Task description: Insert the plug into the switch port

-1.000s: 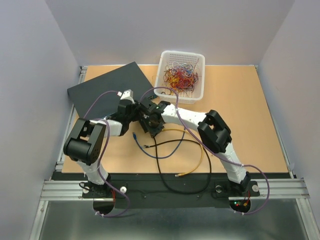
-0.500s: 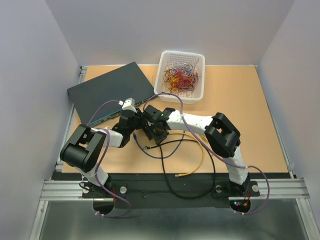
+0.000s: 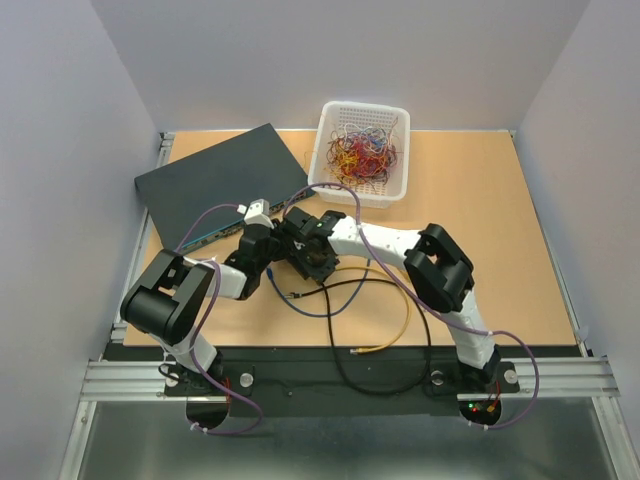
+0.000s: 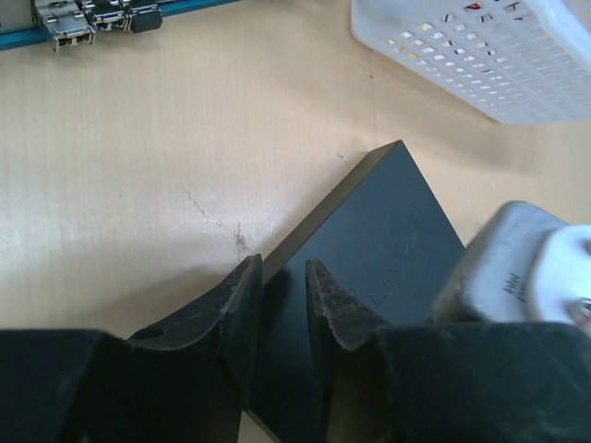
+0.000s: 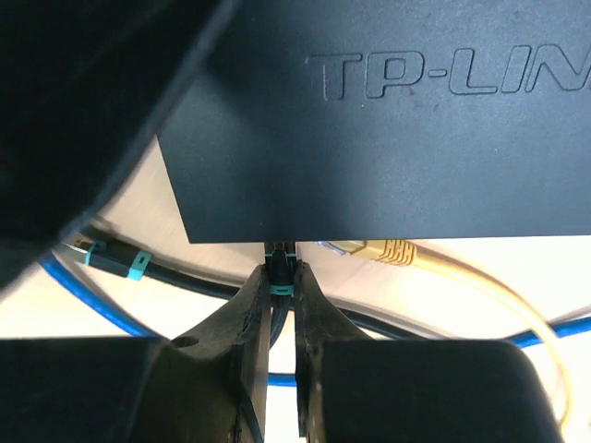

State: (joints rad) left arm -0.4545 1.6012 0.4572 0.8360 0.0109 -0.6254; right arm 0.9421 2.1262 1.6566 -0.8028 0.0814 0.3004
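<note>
Seating plug [image 5: 279, 265] | right gripper [image 5: 279, 284] pinching it at switch port [image 5: 280, 244], switch [image 5: 416, 138] near edge | left gripper [image 4: 282, 269] narrowly gapped over switch, hold unclear | push straight, level, clear of yellow cable [image 5: 434, 266]

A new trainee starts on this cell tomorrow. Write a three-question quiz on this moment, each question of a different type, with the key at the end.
1. True or false: the yellow cable reaches the same edge of the black switch as the plug held in the right pincer.
2. Choose one: the white basket holds A) tangled coloured wires, B) spare batteries, C) nothing.
3. Fill in: the plug between the right pincer's fingers wears a ___ band.

Key: 1 true; 2 A; 3 teal.
</note>
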